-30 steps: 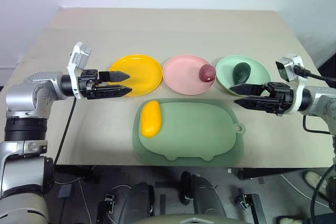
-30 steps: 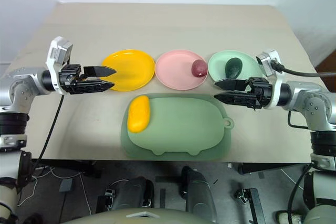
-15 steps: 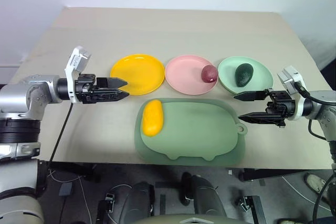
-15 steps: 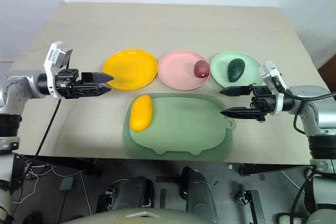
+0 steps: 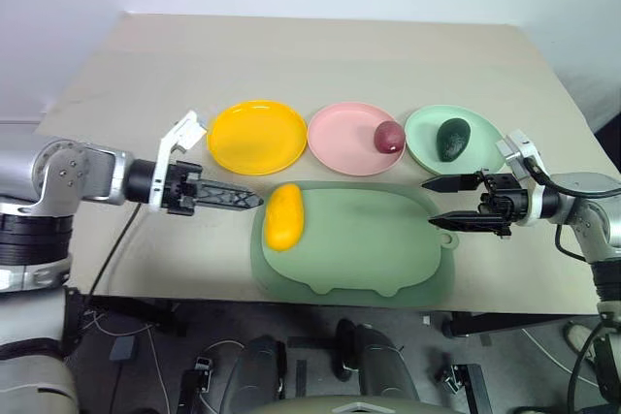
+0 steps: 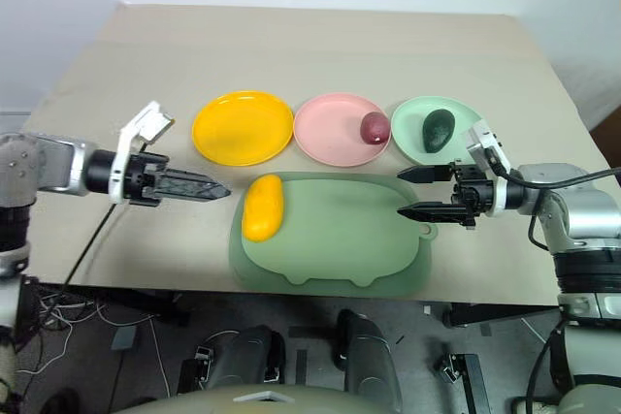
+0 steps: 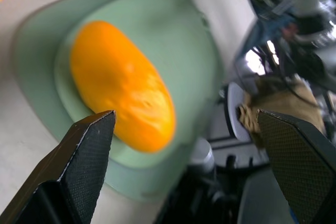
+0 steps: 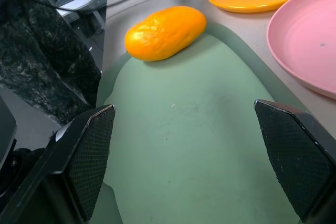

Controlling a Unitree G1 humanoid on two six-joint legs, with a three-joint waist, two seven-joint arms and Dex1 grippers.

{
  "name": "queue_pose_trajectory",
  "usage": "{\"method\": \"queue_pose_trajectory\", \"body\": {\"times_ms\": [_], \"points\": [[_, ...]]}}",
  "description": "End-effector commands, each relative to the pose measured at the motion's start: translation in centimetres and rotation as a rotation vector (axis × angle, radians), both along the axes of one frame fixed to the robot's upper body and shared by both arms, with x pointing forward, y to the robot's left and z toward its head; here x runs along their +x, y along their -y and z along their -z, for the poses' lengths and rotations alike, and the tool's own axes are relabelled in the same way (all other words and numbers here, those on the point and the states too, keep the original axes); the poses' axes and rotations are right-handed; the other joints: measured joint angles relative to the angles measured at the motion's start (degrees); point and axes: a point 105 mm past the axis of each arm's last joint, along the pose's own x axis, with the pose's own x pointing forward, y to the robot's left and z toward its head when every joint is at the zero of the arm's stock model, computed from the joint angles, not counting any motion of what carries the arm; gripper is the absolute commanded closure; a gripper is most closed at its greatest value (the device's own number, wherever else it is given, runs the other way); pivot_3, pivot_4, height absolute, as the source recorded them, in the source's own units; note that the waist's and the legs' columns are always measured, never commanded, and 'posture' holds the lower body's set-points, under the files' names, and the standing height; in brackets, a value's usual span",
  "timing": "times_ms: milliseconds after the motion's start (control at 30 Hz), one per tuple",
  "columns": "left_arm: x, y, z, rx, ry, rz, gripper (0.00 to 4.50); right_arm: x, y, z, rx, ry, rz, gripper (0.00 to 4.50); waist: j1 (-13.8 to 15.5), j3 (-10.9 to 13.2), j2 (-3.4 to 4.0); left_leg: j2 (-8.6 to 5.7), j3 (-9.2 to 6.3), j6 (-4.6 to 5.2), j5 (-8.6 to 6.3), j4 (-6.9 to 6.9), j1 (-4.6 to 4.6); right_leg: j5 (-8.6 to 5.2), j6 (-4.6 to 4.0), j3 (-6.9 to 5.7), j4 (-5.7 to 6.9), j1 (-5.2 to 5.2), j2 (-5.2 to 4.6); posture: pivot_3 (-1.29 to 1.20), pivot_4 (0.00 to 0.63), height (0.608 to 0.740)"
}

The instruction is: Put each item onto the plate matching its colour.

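An oblong yellow mango (image 5: 283,217) lies on the left end of the sage-green pig-shaped mat (image 5: 369,239). Just left of it, my left gripper (image 5: 254,201) points at the mango; the left wrist view shows its jaws open with the mango (image 7: 123,106) between and beyond them, untouched. The yellow plate (image 5: 257,137) is bare. On the pink plate (image 5: 342,143) sits the round purple-red fruit (image 5: 388,136). The dark green avocado (image 5: 450,138) rests on the green plate (image 5: 427,133). My right gripper (image 5: 433,202) hangs open and empty over the mat's right edge.
The three plates stand in a row behind the mat on a beige table (image 5: 320,55). The table's front edge runs just below the mat. A wide bare stretch of tabletop lies behind the plates.
My left gripper has rolled and swung right and down, from beside the yellow plate to the mango's left side. My right gripper has sunk from the green plate to the mat's right edge.
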Motion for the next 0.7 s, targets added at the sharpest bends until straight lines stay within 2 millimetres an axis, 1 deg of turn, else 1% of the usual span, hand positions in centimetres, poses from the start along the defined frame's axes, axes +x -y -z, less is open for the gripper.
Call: {"method": "queue_pose_trajectory", "body": {"times_ms": [33,133,233,300,367,433,500,633,700], "points": [[-0.4,0.2,-1.1,0.064,0.026,0.019,0.00,0.4,0.0,-1.1,0.011,0.037,0.010,0.04,-0.04,0.00,0.00,0.01,0.00,0.00,0.00,0.00,0.01,0.00,0.00,0.01,0.01,0.00,0.00,0.00,0.150,0.740],[-0.2,-0.5,-0.6,0.132,-0.002,-0.023,0.00,0.5,-0.1,-1.0,0.013,0.038,0.018,0.04,0.04,0.00,0.01,0.01,0.01,-0.01,0.00,-0.02,0.05,0.00,-0.01,0.06,0.02,0.00,-0.02,0.00,0.150,0.740],[0.1,-0.6,-0.4,0.161,-0.041,-0.046,0.00,0.6,0.0,-0.8,0.016,0.034,0.022,0.04,0.21,0.00,0.01,-0.01,0.01,-0.01,0.00,-0.01,0.05,0.00,0.00,0.07,0.03,0.00,-0.04,0.00,0.150,0.740],[-0.2,0.2,-0.9,0.140,-0.039,-0.014,0.00,0.7,0.0,-0.6,0.012,0.033,0.031,0.04,0.25,0.00,0.01,-0.03,0.00,-0.01,0.00,0.01,0.04,0.00,0.00,0.07,0.04,0.02,-0.09,0.00,0.150,0.740],[-0.3,1.1,-1.6,0.079,-0.061,0.018,0.00,0.8,-0.2,-0.5,0.015,0.033,0.032,0.04,0.23,0.01,0.00,-0.04,0.01,-0.01,0.00,0.02,0.02,0.00,0.00,0.08,0.03,0.02,-0.11,0.00,0.150,0.740],[0.1,1.1,-1.3,0.067,-0.076,-0.008,0.00,0.8,-0.3,-0.5,0.016,0.030,0.026,0.04,0.16,0.00,0.01,-0.06,0.02,-0.01,0.00,0.03,0.03,0.00,0.01,0.07,0.03,0.02,-0.11,0.00,0.150,0.740],[0.1,1.2,-1.0,0.066,-0.076,-0.015,0.00,0.7,-0.4,-0.5,0.015,0.027,0.020,0.04,0.11,0.00,0.02,-0.06,0.04,-0.02,0.01,0.02,0.06,0.00,0.00,0.08,0.05,0.03,-0.10,0.00,0.150,0.740],[0.1,1.8,-0.9,0.037,-0.094,-0.011,0.00,0.7,-0.3,-0.6,0.014,0.030,0.029,0.04,0.05,0.00,0.02,-0.05,0.06,-0.04,0.02,0.02,0.07,0.00,0.00,0.07,0.06,0.03,-0.06,0.00,0.150,0.740],[0.5,2.1,-0.4,0.038,-0.106,-0.024,0.00,0.7,-0.2,-0.7,0.014,0.031,0.034,0.04,0.15,0.00,0.02,-0.05,0.07,-0.05,0.02,0.02,0.07,0.00,0.00,0.07,0.06,0.03,-0.07,0.00,0.150,0.740]]}}
